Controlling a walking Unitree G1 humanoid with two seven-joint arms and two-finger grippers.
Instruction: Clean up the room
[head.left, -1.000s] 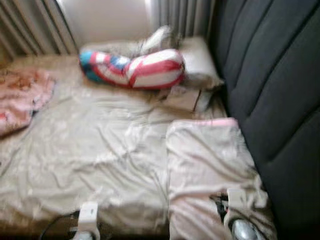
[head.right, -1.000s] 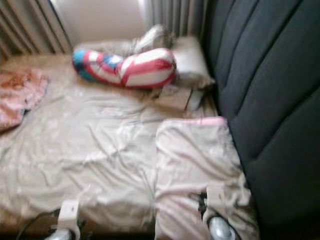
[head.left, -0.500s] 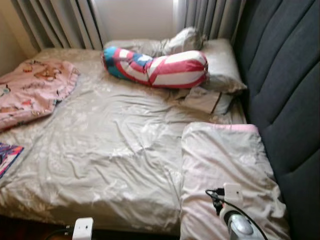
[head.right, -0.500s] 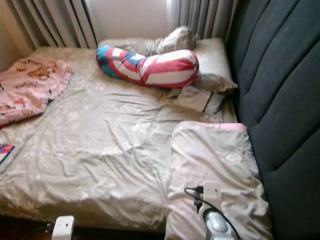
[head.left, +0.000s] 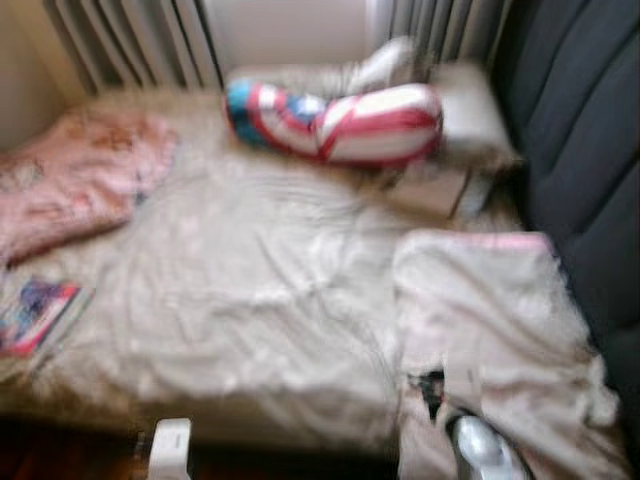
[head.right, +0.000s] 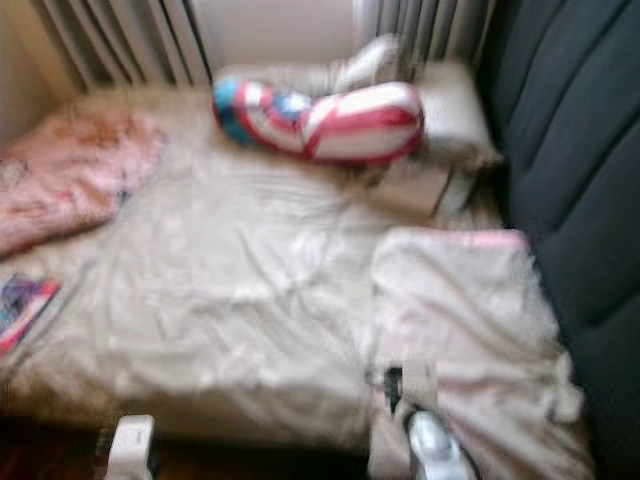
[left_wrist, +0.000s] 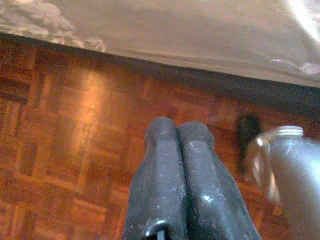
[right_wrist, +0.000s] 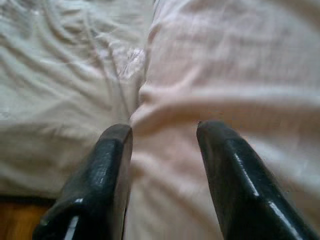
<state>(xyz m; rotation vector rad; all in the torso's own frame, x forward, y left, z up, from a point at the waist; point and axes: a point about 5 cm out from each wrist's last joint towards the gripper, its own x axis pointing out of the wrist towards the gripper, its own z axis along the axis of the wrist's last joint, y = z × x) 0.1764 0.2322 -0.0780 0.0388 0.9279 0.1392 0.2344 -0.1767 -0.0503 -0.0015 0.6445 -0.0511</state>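
Note:
A bed with a rumpled beige sheet (head.left: 250, 290) lies before me. A pale pink folded blanket rests at its near right beside the dark headboard (head.left: 590, 160). A red, white and blue bolster (head.left: 340, 122) lies at the far end with grey pillows (head.left: 470, 110). A pink blanket (head.left: 70, 180) sits at the left, a colourful book (head.left: 35, 315) near the left edge. My right gripper (right_wrist: 162, 145) is open just above the pale pink folded blanket. My left gripper (left_wrist: 179, 137) is shut over the wooden floor (left_wrist: 75, 140) beside the bed.
Grey curtains (head.left: 130, 40) hang behind the bed's far end. The padded headboard runs along the right side. Parquet floor shows below the bed's near edge (left_wrist: 150, 55).
The camera view has shifted and blurred; the bed now sits further right in the picture and the book at the left shows more. The arms stay low at the bottom edge.

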